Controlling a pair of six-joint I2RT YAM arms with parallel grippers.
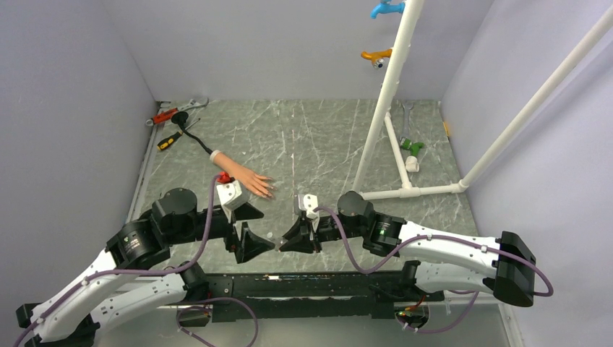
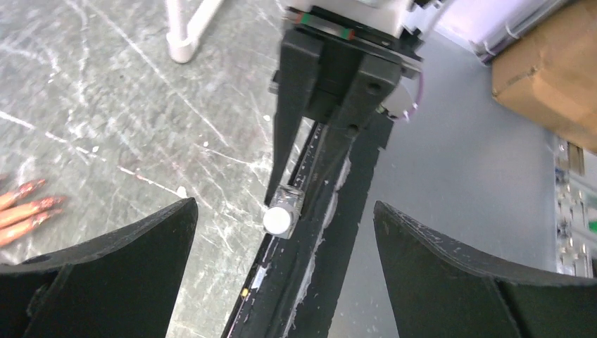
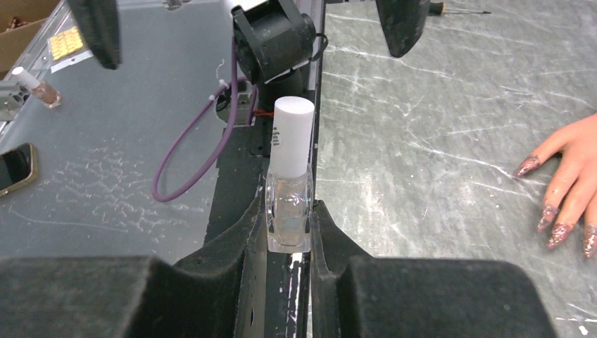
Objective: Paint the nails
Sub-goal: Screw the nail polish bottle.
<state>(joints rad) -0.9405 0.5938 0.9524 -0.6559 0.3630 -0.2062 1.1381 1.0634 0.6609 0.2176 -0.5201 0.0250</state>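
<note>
I hold the clear bottle [image 3: 288, 208] pinched in the right gripper [image 3: 288, 215], lower centre of frame, so the spread left gripper [image 2: 283, 205] can take its white cap [image 3: 293, 134].

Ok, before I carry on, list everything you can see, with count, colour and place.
table: one, grey marbled, under everything
mannequin hand: one, flesh-coloured, white cuff, lying left of centre
nails: four showing, glittery reddish-pink, on its fingertips
bottle: one, clear with white cap, in the right end effector
wrench: one, red-handled, far left corner
screwdriver: one, yellow and black, beside the wrench
pipe frame: one, white, right side
taps: two, blue and orange, on the upright pipe
spanner: one, silver, far right
phone: one, dark, beyond the near edge
left end effector: one, black, open and empty
right end effector: one, black, shut on the bottle
</note>
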